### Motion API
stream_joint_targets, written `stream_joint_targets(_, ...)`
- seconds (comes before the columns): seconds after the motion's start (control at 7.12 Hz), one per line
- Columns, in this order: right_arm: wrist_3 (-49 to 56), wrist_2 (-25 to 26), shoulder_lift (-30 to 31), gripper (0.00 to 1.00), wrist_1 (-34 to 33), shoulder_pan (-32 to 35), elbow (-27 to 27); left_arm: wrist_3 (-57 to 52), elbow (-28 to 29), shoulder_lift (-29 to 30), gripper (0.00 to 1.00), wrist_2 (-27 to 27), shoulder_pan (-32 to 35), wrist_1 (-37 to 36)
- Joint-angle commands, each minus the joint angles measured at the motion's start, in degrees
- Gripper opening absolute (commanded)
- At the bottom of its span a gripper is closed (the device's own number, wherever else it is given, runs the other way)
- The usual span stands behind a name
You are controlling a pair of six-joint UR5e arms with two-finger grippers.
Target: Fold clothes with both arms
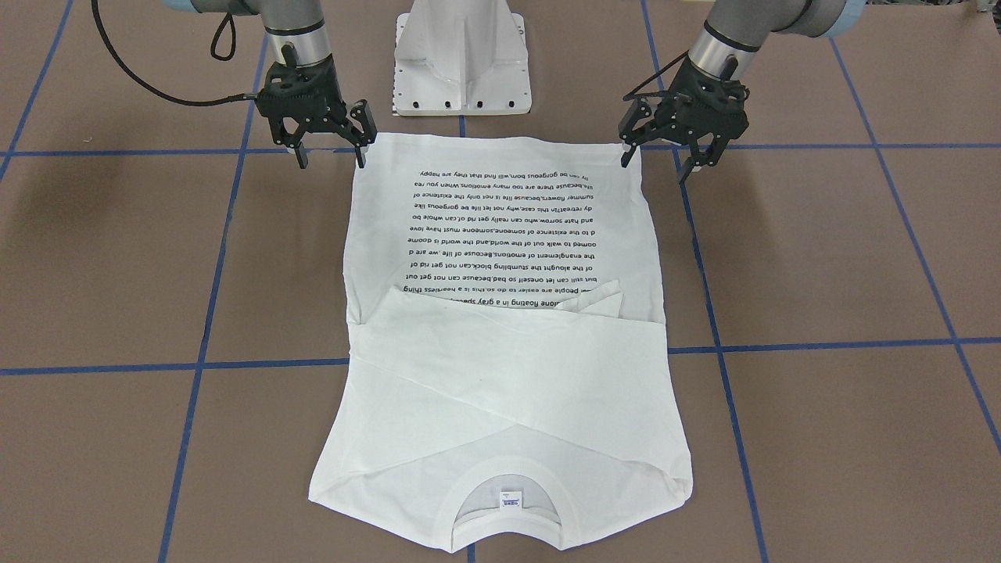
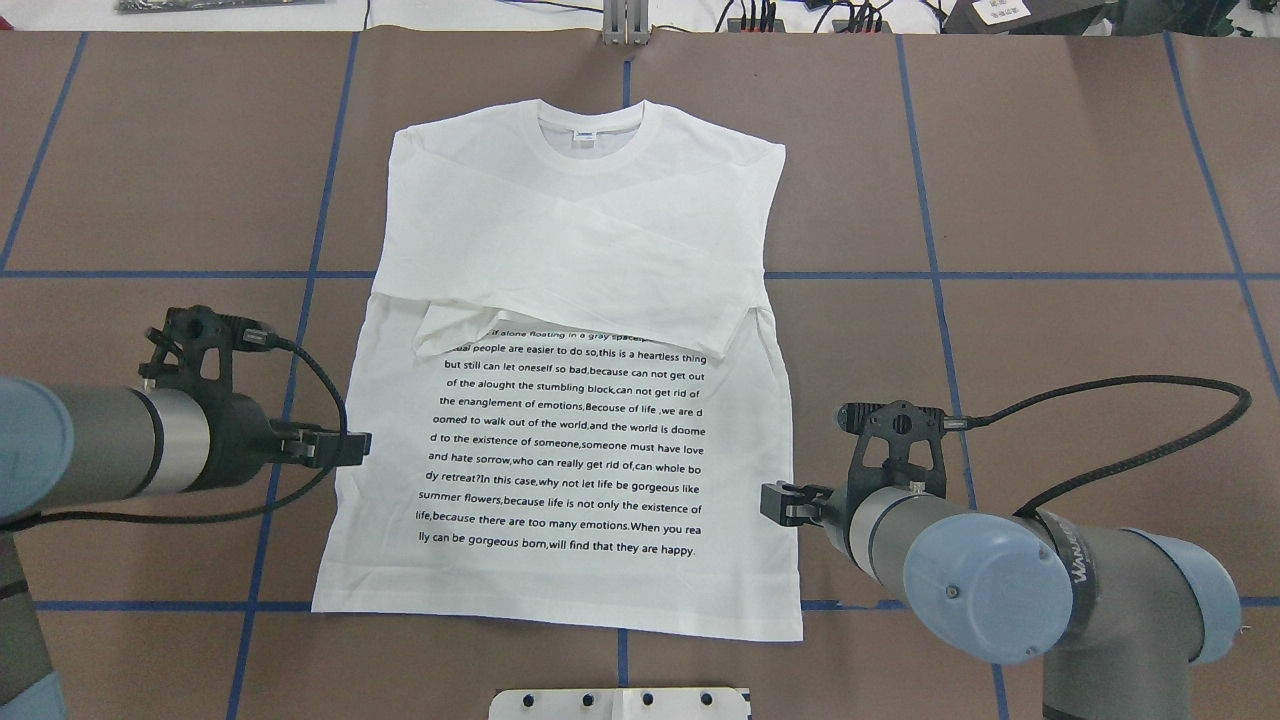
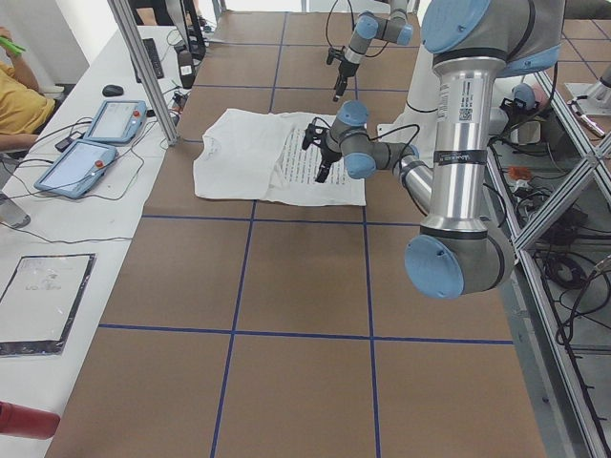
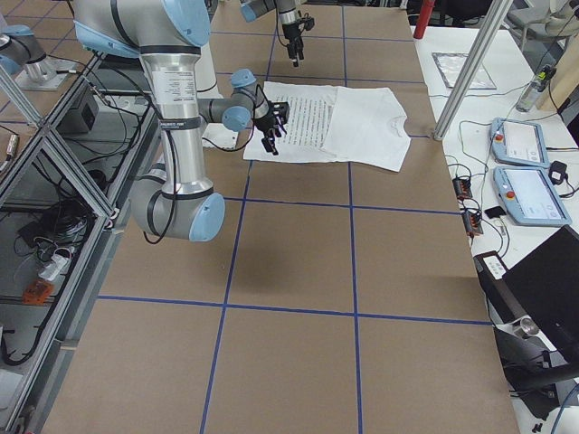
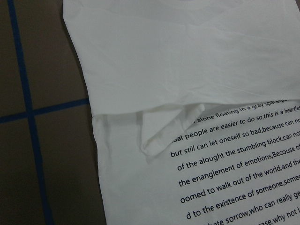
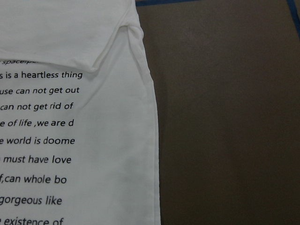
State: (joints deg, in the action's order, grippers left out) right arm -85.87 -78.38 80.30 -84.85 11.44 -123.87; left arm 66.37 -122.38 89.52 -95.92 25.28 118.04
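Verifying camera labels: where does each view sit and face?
Front-facing: across table, facing white base; left gripper, right gripper, T-shirt.
Overhead: behind robot, down; left arm, right arm.
Exterior left: left table end; left arm near.
Exterior right: right end; right arm near.
Left wrist: above sleeve; no body.
Right wrist: above shirt edge; no body.
All show T-shirt.

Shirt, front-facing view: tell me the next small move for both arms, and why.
Probably lower both and pinch the hem corners. The sleeves already lie crossed over the shirt, and the left gripper and right gripper hang open by the hem's two corners, holding nothing.
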Motion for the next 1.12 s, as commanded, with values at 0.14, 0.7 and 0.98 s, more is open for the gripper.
stream_joint_targets(0.14,-0.9,0.9,0.8,1.00,0.1,-1.5,-0.7,10.3,1.4,-2.9,0.98,8.4,-10.8,-0.2)
stream_joint_targets(0.7,-0.9,1.1,0.7,1.00,0.1,-1.8,-0.5,15.3,3.4,-4.3,0.67,10.8,-15.4,-0.4)
stream_joint_targets(0.98,-0.9,1.3,0.7,1.00,0.1,-1.8,-0.3,15.3,3.3,-4.9,0.52,10.8,-15.4,-0.4)
